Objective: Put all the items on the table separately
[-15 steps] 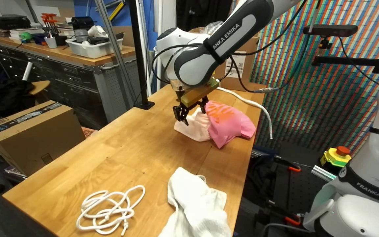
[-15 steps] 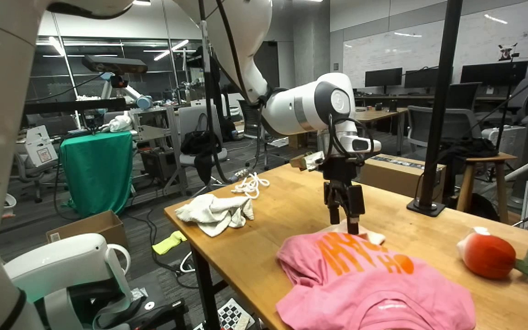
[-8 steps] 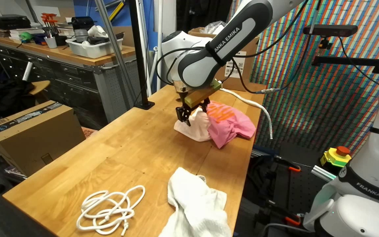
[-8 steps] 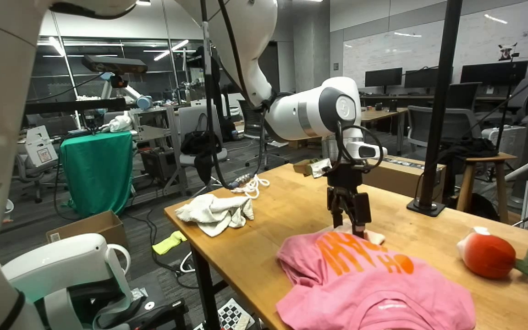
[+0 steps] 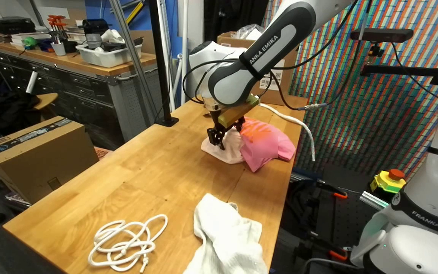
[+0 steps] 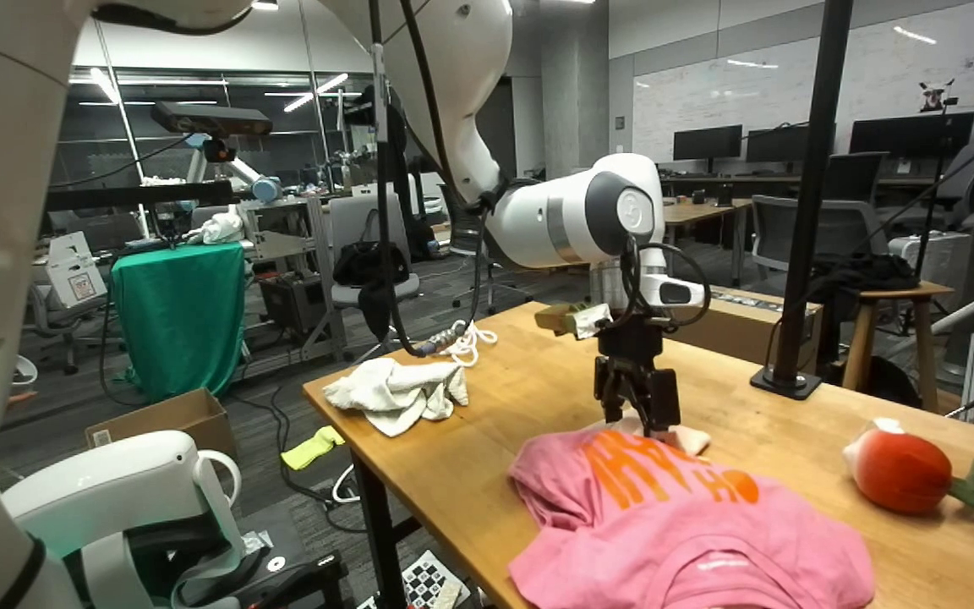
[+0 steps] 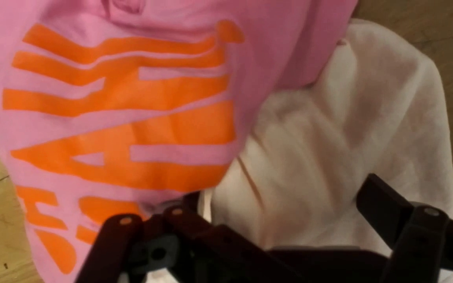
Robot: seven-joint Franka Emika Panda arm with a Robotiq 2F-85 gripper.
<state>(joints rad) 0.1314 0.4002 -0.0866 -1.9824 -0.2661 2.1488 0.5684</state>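
Note:
My gripper (image 5: 229, 135) (image 6: 635, 423) stands open, low over a cream cloth (image 5: 222, 153) (image 7: 399, 98) that lies partly under a pink cloth (image 6: 707, 533) (image 7: 289, 47) printed in orange. In the wrist view the right finger (image 7: 383, 204) is above the cream cloth. The left one reaches the pink cloth's edge, its tip partly hidden. Nothing is gripped. On the table (image 5: 146, 171) a white cloth (image 5: 226, 232) (image 6: 398, 389) and a loosely coiled white rope (image 5: 145, 261) lie apart at the opposite end. A red-orange object (image 6: 905, 474) with green leaves rests beyond the pink cloth.
A black post (image 5: 167, 121) is fixed at the table's edge. Behind the pink cloth, a thick white cord (image 5: 280, 114) runs over the side, near a tall cardboard box (image 5: 285, 78). Another cardboard box (image 5: 48, 160) stands beside the table.
The gripper has come down closer to the cream cloth and shifted a little toward the pink one. Print on the pink cloth beside it has moved slightly. Other things lie as before.

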